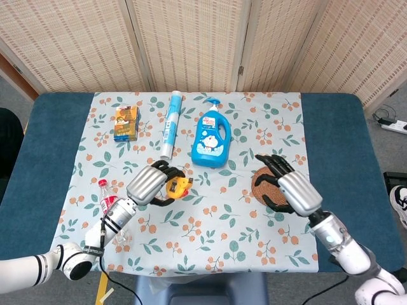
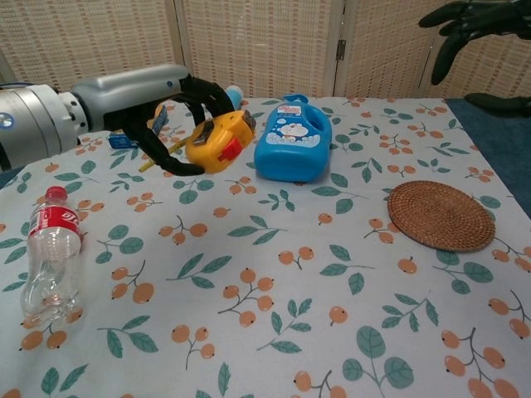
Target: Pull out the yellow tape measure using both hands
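My left hand grips the yellow tape measure and holds it raised above the floral tablecloth. The case has a red button and black trim, and a short yellow strip sticks out on its left side in the chest view. My right hand hovers open with fingers spread, above the round woven coaster, well to the right of the tape measure. It touches nothing.
A blue soap bottle lies behind the tape measure. A rolled blue-white tube, an orange box and a plastic bottle with a red label also sit on the tablecloth.
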{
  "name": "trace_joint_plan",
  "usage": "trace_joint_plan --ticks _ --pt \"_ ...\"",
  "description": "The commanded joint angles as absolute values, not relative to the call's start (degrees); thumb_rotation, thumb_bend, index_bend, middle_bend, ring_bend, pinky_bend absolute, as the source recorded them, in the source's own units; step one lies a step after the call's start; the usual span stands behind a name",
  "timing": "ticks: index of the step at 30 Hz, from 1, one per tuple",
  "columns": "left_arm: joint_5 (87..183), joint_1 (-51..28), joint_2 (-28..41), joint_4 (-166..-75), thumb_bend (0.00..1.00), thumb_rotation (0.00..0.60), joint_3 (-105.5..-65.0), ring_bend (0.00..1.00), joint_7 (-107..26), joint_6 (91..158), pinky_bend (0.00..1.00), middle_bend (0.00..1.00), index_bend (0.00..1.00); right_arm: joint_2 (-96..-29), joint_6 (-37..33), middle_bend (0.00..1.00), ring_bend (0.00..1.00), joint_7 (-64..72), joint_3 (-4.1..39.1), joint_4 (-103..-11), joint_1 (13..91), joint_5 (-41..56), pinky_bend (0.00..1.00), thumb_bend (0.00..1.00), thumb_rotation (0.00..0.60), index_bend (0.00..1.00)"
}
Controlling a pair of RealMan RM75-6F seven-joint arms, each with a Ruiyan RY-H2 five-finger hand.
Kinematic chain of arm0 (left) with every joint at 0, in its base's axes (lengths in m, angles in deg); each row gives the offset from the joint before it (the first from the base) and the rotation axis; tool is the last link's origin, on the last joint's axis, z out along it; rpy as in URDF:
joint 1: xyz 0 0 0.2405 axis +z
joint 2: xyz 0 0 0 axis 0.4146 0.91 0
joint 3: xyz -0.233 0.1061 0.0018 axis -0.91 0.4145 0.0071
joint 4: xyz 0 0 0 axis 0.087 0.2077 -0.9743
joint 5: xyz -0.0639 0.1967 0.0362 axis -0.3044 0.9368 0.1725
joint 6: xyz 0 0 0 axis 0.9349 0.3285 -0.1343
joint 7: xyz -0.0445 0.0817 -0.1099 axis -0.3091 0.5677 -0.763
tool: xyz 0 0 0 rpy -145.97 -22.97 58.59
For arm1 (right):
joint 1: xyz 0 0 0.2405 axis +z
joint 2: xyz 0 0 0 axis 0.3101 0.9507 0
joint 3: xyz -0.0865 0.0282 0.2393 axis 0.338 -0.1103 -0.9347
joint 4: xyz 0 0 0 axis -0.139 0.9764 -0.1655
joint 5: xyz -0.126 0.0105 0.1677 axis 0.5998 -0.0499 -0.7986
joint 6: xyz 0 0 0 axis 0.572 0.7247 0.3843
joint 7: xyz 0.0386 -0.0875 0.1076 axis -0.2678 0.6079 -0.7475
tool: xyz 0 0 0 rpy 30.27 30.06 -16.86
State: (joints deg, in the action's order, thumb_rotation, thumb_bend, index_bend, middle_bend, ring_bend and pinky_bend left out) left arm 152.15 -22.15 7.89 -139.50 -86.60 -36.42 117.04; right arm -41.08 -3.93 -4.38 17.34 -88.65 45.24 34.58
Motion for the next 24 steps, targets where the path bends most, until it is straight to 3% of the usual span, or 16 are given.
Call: trace_joint_plan --ticks 1,24 --pt "151.2 -21.8 9.0 -143.1 0.33 0.6 -87.7 0.5 -33.8 118.6 0.24 0.56 0.59 -43.5 -7.2 0.05 0.03 -1.9 15.7 -90.2 48.4 31.6 0.0 0.48 0.6 0.44" --pt "149.7 -22.6 5.5 -146.8 0.33 0.6 -88.4 0.51 -24.9 121.0 0.21 0.57 0.59 -49.6 -14.0 0.03 0.03 7.6 12.0 -91.4 58.3 17.1 0.0 0.47 0.6 0.44"
